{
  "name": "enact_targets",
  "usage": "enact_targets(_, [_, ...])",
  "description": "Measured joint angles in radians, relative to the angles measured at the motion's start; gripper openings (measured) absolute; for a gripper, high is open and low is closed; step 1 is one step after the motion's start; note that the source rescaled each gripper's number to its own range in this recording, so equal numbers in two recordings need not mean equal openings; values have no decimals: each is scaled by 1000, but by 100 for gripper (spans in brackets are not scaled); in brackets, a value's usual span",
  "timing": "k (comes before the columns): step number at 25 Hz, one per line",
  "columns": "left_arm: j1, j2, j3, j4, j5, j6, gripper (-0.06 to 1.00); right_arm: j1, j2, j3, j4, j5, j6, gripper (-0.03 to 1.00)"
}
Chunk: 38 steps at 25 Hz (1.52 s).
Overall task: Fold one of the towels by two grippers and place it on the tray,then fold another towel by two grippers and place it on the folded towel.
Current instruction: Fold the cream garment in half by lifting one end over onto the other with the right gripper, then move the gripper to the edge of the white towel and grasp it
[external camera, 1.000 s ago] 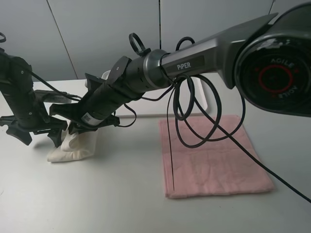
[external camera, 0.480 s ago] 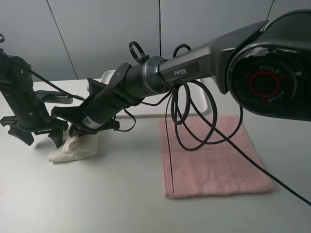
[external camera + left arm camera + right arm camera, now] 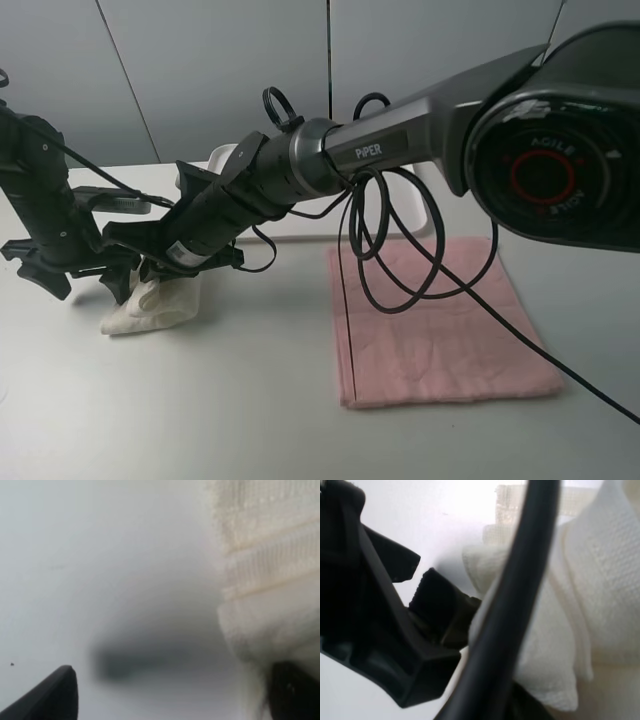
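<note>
Cream towel bunched into soft terry folds, pink towel flat and square

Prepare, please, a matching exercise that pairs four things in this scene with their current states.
Things:
1. cream towel
2. pink towel
3. left gripper
4. tray

States:
A. fingers open
B. spread flat on the table
C. partly hidden behind the right arm
D. bunched up, pinched by the right gripper

Pairs: 1-D, 2-B, 3-A, 4-C.
</note>
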Motion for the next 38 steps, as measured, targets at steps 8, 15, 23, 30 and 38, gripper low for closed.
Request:
enact_targets(8, [-2, -137, 4, -9, 4, 31, 99, 0, 0, 0, 20, -6, -2, 6])
enact_targets(15, [-2, -211, 4, -13, 36, 34, 99, 0, 0, 0, 59, -9, -4, 6])
enact_targets(23, [-2, -252, -27, -17, 118, 48, 99, 33, 0, 0, 166, -53, -74, 51])
enact_targets(30, [-2, -288, -64, -17, 144, 65, 99, 39, 0, 0, 211, -52, -108, 56])
enact_targets(38, [-2, -289, -66, -17, 146, 75, 99, -67, 0, 0, 208, 77, -109, 56])
